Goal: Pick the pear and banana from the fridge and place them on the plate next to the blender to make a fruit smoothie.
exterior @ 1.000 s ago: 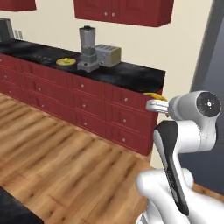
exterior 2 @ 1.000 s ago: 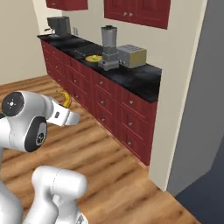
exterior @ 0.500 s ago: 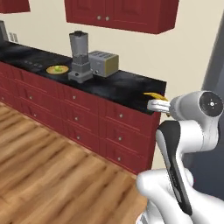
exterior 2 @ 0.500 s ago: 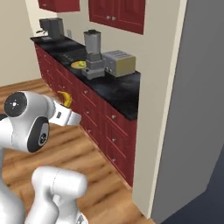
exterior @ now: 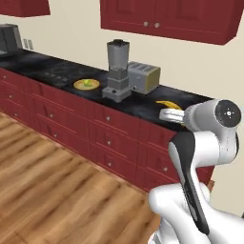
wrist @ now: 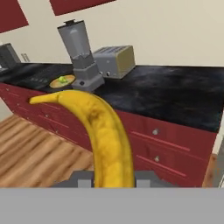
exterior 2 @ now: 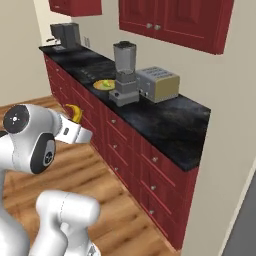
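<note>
My gripper is shut on the banana, a curved yellow fruit that sticks up and forward from the jaws. The base views show the banana held in the air at the gripper, in front of the red cabinets. The blender stands on the black counter. Just left of it lies the yellow plate with the pear on it, small and greenish from here. A sliver of the grey fridge shows at the lower right.
A silver toaster sits right of the blender. A dark coffee machine stands at the counter's far left end. Red upper cabinets hang above. Wooden floor lies open before the drawers.
The base has driven, so the whole scene shifted: counter, blender and plate now look larger and closer. The banana stays held in the shut gripper.
</note>
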{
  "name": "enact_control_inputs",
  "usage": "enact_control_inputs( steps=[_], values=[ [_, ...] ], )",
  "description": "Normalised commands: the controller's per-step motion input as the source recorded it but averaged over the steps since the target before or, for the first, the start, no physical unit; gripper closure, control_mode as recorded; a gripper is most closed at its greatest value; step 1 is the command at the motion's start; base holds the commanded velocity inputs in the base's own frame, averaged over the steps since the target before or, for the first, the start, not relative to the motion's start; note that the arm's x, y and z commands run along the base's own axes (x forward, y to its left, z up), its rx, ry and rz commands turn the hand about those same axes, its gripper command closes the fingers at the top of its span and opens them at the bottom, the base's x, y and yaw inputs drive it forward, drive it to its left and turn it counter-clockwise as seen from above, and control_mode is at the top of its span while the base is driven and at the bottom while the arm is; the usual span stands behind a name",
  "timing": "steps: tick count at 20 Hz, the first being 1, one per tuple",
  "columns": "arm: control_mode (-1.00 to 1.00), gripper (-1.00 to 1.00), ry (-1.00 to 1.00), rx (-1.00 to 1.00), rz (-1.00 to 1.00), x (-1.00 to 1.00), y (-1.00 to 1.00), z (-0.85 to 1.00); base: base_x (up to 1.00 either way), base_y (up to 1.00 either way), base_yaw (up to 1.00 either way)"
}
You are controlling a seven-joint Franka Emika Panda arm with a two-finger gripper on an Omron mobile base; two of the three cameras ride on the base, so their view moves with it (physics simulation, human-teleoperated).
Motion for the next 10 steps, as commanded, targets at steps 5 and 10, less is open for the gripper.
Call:
enact_control_inputs(
  steps=[5,10],
  values=[
    [1.00,1.00,0.00,0.00,0.00,0.00,0.00,0.00,1.00,1.00,-0.03],
    [1.00,1.00,0.00,0.00,0.00,0.00,0.00,0.00,1.00,1.00,-0.14]
  ],
)
